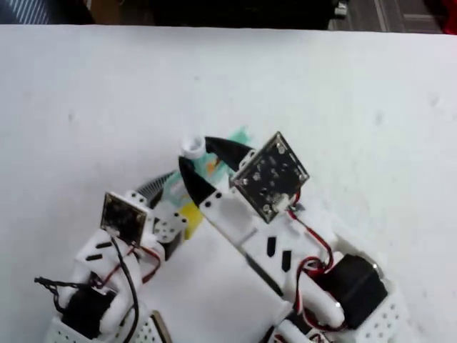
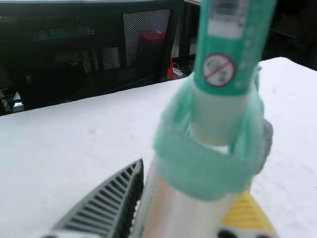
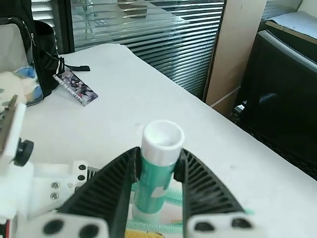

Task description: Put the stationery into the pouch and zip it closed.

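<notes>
White printed arms [image 1: 235, 221], black servos [image 1: 353, 282], red-black cables [image 1: 312, 250], right gripper [image 3: 157, 154] ribbed black.

The arms are covering most of the pouch [image 1: 238, 136] in the high view, with green scraps peeking out, and its zip is showing too small to tell. The right gripper [image 1: 193, 151] is hiding the glue stick [image 1: 191, 148] below its cap. In the left wrist view the top edge is cutting off the stick's upper end, the bottom edge is cutting off the left gripper [image 2: 176, 213], and the pouch is blurring. In the right wrist view the stick's lower half is showing between the jaws.
</notes>
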{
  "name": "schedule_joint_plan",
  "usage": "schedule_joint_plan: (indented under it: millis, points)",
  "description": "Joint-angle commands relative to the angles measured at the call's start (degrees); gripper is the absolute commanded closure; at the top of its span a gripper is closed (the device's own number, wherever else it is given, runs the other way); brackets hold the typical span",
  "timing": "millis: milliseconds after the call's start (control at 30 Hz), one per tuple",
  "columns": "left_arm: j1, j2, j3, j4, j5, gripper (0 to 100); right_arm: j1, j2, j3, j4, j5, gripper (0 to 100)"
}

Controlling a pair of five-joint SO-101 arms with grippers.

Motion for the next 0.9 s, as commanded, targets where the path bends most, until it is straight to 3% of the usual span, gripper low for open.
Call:
schedule_joint_plan:
  millis: [0, 200, 400, 567, 700, 867]
  points:
    - [-0.8, -0.5, -0.4, -1.4, -0.1, 79, 0.8, 0.0, 2.0, -4.3, 0.9, 98.1]
    - [-0.8, -0.5, -0.4, -1.2, -0.1, 79, 1.0, -0.6, 14.2, -18.7, 0.9, 98.1]
    - [-0.8, -0.5, -0.4, -1.3, -0.2, 79, 1.1, -1.9, 12.0, -9.3, 0.9, 97.1]
    - [-0.8, -0.5, -0.4, -1.4, -0.3, 79, 1.1, -5.5, 4.7, -2.5, 0.4, 78.9]
    - [-0.8, -0.5, -0.4, -1.2, -0.4, 79, 0.7, -4.8, -2.1, -0.4, 0.0, 82.7]
    - [-0.8, -0.5, -0.4, -1.2, -0.4, 79, 0.9, -0.7, -9.5, 2.3, -9.3, 86.1]
